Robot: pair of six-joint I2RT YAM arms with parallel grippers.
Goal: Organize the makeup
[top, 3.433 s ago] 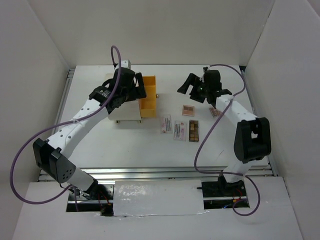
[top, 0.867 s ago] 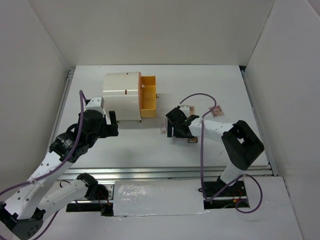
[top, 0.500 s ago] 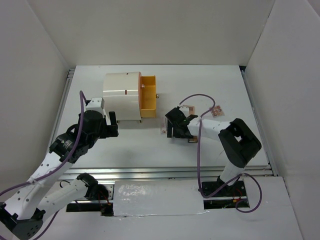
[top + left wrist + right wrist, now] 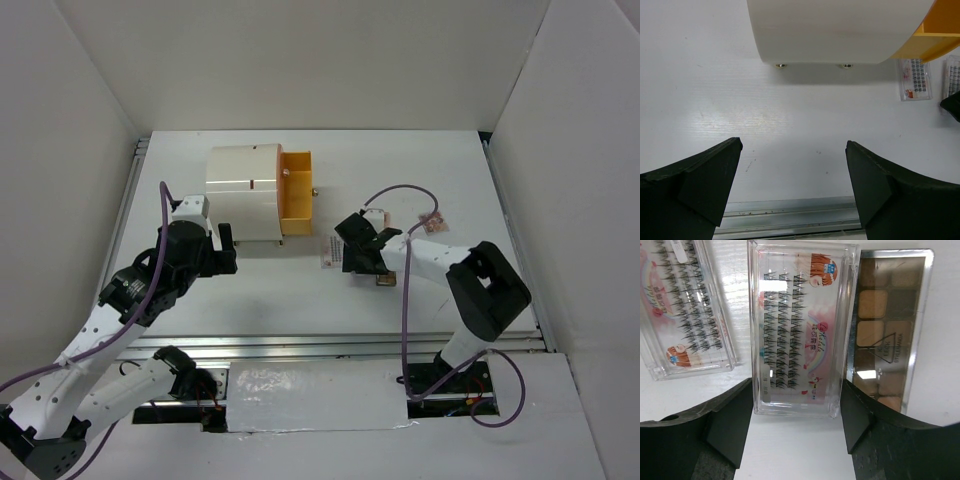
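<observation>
White walls close in a white tabletop. A cream box sits toward the far left, and its orange drawer is pulled out to the right.

My right claw is down over the row of makeup near the middle of the tabletop. Through the right wrist camera I see its two black fingers spread wide on either side of the near end of the middle lash packet, a clear case with rows of dark lashes on a pink printed card. Each finger lines up with a long edge of the case and no gap shows. The packet lies flat, and I cannot tell whether the claw is actually squeezing it or only bracketing it. A second lash packet lies just to its left, slightly angled. A brown eyeshadow palette lies right alongside on the other side.

From above, a small pinkish item sits apart to the right, too small for me to identify.

My left claw hovers near the front of the cream box, released and holding nothing. Its wrist camera shows its fingers wide apart over bare tabletop, with the box's base and drawer at the top of the view.
</observation>
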